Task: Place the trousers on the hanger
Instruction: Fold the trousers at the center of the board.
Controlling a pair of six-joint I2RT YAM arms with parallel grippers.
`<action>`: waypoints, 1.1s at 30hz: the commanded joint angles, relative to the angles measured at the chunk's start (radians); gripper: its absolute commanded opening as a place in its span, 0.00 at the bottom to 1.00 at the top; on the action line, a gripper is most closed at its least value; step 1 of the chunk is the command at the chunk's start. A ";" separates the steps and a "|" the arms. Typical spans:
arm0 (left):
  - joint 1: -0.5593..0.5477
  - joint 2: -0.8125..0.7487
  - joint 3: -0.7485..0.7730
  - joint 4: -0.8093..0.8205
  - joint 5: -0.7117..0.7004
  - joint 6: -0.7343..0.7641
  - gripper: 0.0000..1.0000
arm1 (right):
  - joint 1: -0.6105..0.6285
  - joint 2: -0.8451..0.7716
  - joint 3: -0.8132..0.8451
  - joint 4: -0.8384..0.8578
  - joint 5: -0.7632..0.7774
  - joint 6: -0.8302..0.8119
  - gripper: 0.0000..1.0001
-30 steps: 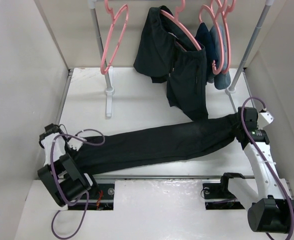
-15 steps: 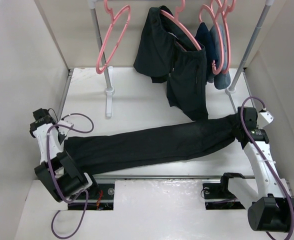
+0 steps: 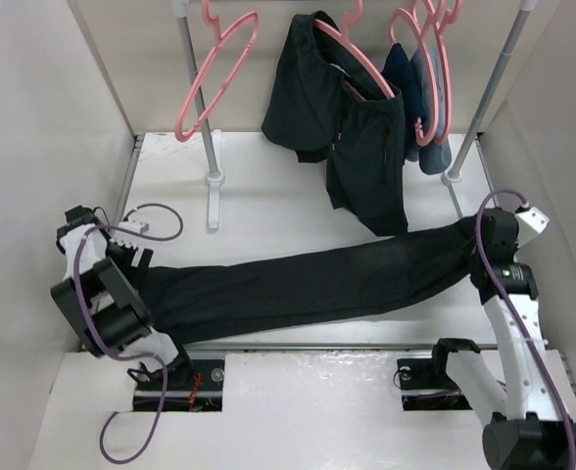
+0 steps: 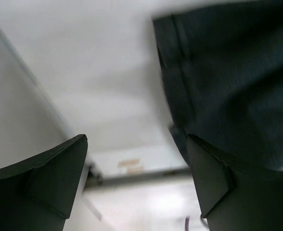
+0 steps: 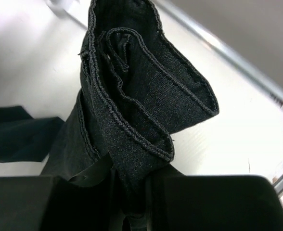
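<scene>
Left fingers (image 4: 40,183) have drawn back, apart and empty, so trousers (image 3: 298,284) clamped only by right fingers (image 5: 209,202) may slip free.

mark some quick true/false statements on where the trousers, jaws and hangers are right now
1. The right gripper has its jaws shut on one end of the trousers. True.
2. The left gripper is clamping the other end. False: its jaws stand open with nothing between them, and the cloth lies off to one side.
3. The trousers hang from a hanger. False: they lie stretched across the table.
4. The leftmost pink hanger carries no clothing. True.
</scene>
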 commanded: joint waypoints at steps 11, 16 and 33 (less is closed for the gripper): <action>-0.095 0.224 0.120 -0.238 0.495 0.175 0.79 | -0.007 -0.098 0.066 0.117 0.041 -0.160 0.00; -0.213 0.257 0.044 -0.016 0.287 -0.065 0.55 | -0.007 -0.098 0.065 0.117 0.041 -0.160 0.00; -0.233 0.292 0.398 0.332 0.093 -0.411 0.04 | -0.007 -0.067 0.078 0.194 -0.117 -0.103 0.00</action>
